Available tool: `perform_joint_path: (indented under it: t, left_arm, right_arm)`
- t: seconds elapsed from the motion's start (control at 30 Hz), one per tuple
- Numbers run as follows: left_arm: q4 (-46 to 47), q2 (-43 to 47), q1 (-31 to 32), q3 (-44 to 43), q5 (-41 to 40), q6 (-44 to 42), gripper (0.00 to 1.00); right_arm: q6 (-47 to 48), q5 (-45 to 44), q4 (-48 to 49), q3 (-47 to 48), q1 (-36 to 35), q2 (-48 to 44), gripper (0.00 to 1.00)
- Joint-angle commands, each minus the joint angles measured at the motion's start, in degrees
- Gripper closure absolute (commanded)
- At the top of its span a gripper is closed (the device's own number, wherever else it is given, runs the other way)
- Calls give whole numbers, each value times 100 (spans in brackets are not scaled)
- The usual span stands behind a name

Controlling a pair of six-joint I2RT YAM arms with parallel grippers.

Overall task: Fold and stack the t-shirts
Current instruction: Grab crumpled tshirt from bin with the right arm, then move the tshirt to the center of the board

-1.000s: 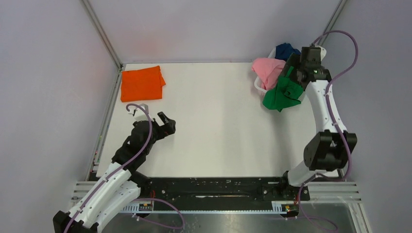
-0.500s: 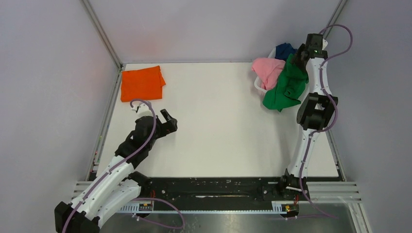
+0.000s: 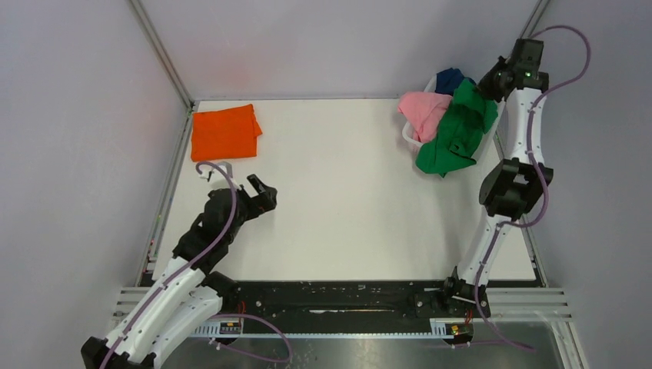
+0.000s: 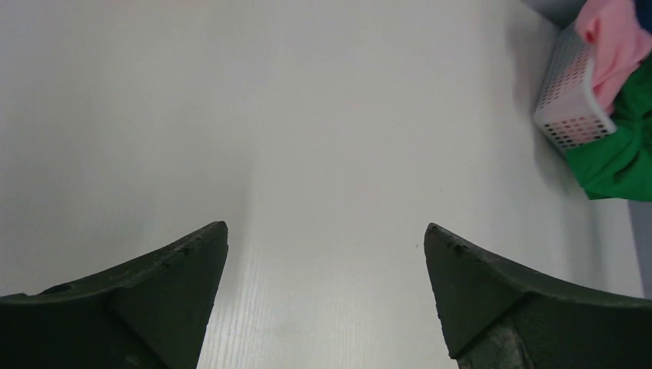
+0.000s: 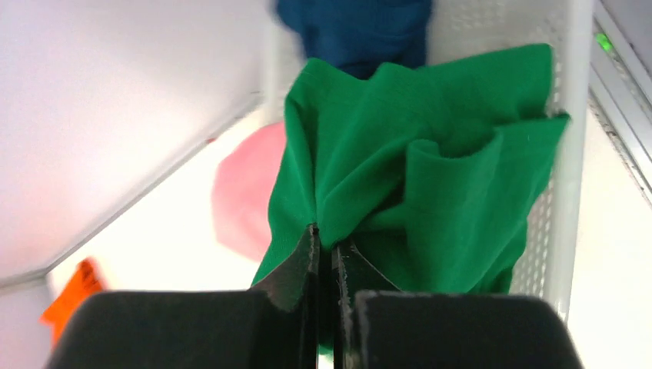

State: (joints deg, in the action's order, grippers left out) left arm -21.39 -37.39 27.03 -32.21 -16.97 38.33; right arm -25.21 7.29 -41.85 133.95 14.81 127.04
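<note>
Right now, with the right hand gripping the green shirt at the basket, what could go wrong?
The right hand pinches only a small fold of the green shirt, so the cloth might slip free. The shirt hangs over the basket wall beside the pink shirt; pulling could drag that one out or tip the basket.

- No text, label, brand, number or sign can be read in any of the views.
</note>
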Motion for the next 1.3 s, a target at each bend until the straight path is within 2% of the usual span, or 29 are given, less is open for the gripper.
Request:
perform_joint_path:
  t: [0.0,0.13,0.27,0.53,0.7,0.8,0.87,0.97,1.07,1.1,1.13,1.17,1.23,1.27]
  left_arm:
    - [136,573,-9,143,36,187,1]
    - [110,920,-1,265,151,284,1]
    - [-16,1055,2,265,290,369,1]
    - [-465,1163,-6,223,150,710,1]
    - [-958,1231,-2,50,-151,927,1]
    - [-1255,1234,0,-83,-277,1028,1]
    - [-1388,1209,0,-112,-314,1104,1]
    - [-1563,1084,-3,-135,-348,1261,1]
    - [-1653,833,-4,-157,-253,1313,1]
    - [-1664,722,3,-159,-211,1315,1]
    - [-1656,608,-2,-157,-171,1317,1]
    - [-1627,468,-7,-159,-94,1318,1]
    - [-1445,155,0,-112,93,1279,1]
    - [-1314,-93,-2,-84,224,1273,1]
  right_arm:
    - [67,1176,110,-287,-170,-2216,100]
    - [18,1779,53,-517,-568,-3305,100]
    - [252,1945,-91,-91,-1541,-3789,100]
    - [-388,2702,395,892,-3161,-3618,100]
    - [-332,2769,493,1043,-3685,-3572,100]
    - [-205,2663,476,207,-3696,-3998,100]
    - [-4,2090,456,-1124,-3696,-4490,100]
    - [-4,479,788,-3651,-3687,-5551,98]
    - [-442,-1231,1308,-6331,-3623,-6668,85]
    - [-637,-1655,1294,-6986,-3520,-6927,75]
    - [-764,-1918,1239,-7528,-3422,-7134,60]
    - [-844,-2114,1173,-7913,-3276,-7261,38]
    - [-958,-2697,861,-8317,-3088,-7430,7]
    - [-905,-3088,646,-8351,-3080,-7487,1]
